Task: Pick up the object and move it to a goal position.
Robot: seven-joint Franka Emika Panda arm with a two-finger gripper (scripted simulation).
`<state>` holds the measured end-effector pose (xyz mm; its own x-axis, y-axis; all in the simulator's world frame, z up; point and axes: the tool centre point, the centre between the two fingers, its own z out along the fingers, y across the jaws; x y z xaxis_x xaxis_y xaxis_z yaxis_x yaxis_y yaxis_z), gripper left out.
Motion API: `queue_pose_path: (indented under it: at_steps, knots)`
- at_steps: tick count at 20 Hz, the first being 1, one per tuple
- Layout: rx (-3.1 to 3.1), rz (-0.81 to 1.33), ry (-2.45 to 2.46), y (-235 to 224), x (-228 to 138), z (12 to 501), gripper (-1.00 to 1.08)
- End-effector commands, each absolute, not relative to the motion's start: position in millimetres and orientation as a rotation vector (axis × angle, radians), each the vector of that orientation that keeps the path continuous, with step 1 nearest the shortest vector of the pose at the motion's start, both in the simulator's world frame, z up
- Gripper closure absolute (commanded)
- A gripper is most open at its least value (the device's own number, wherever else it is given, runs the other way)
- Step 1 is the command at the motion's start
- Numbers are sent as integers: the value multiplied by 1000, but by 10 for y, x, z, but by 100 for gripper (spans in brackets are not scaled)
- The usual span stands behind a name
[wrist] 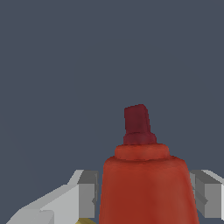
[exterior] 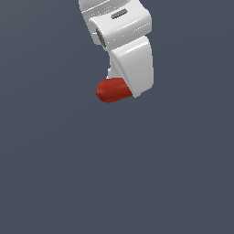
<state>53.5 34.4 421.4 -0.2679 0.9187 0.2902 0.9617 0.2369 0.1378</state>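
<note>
The arm is carrying the object (wrist: 146, 183), and the wrist view is showing it sitting between the two grey fingers (wrist: 87, 192), which are pressing against its rounded red-orange body on either side, so the gripper (wrist: 146, 194) is clamped on it. The darker tip (wrist: 138, 124) is pointing away from the wrist camera, and a sliver of yellow is peeking out at the body's lower edge. In the exterior view the red body (exterior: 113, 90) is poking out toward that view's left from under the white hand housing (exterior: 130, 50), which is hiding the fingers there. No goal marker is showing in either picture, and the plain grey counter (exterior: 55, 173) is giving no cue to height, so whether the object is lifted clear cannot be told. The step in hand looks like the carry: it is calling for steady closing force, smooth motion without wrist twisting, since the rounded body could be sliding or pivoting between flat pads.
</note>
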Motion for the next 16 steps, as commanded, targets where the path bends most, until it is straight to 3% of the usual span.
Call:
queue_pose_path:
  at_steps: [1,8,16]
  knots:
    - [-1765,-487,-2396,289,466,4513,108]
    - [-1694,-583,-2468,152,316,5025,108]
    - [-1665,-620,-2493,83,254,5217,108]
